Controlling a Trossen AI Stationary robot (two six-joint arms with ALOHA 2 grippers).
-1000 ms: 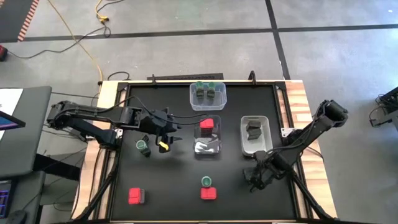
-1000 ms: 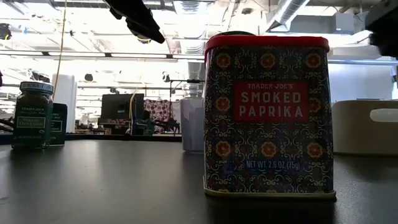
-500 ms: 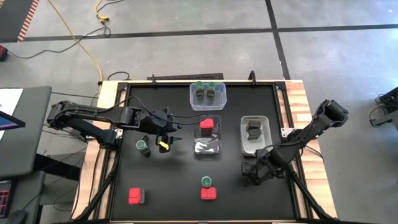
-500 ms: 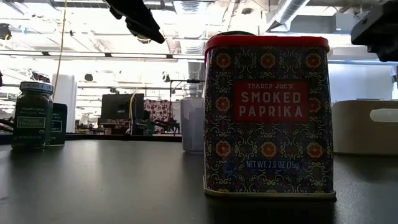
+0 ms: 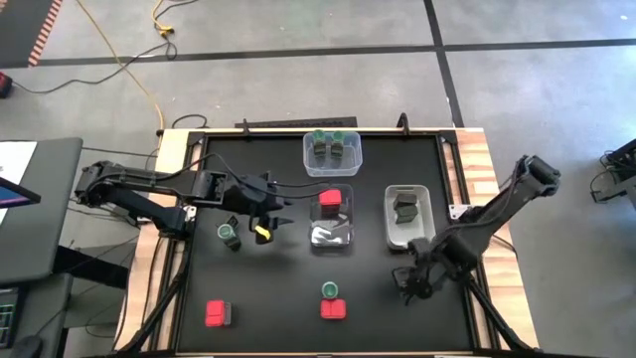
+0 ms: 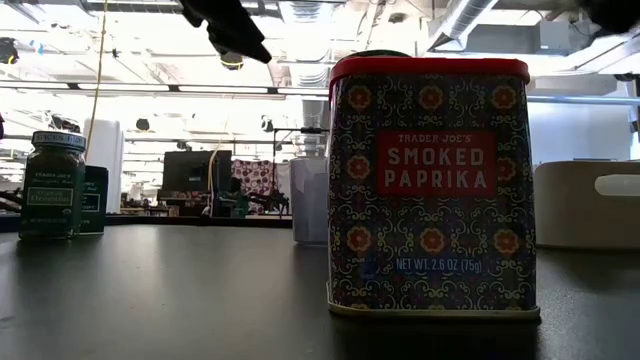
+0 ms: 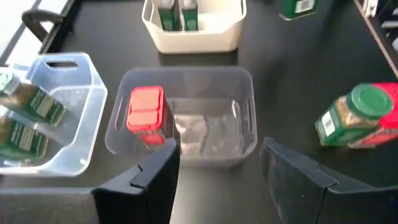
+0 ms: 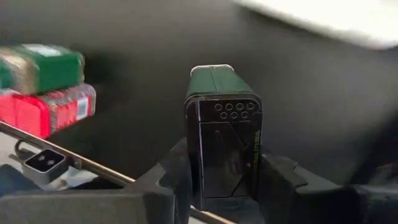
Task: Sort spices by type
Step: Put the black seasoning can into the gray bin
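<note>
Right jaws (image 8: 217, 180) pinching a dark blocky spice tin (image 8: 224, 146) between both fingers, its perforated top facing my wrist camera. From above, that gripper (image 5: 412, 283) is rising over the counter (image 5: 278, 298), just below the grey tub (image 5: 407, 214) holding two more dark tins. Beyond the gripped tin I see a green-lidded jar (image 8: 43, 65) standing against a red tin (image 8: 46, 106).

Left jaws (image 7: 217, 174) spread, holding nothing, hovering just short of the clear middle tub (image 7: 186, 124) with one red-topped tin (image 7: 146, 112) inside. A green-lidded jar (image 7: 351, 118) stands off to one side; two green jars (image 7: 25, 118) sit in the neighbouring clear tub (image 7: 74, 93).
</note>
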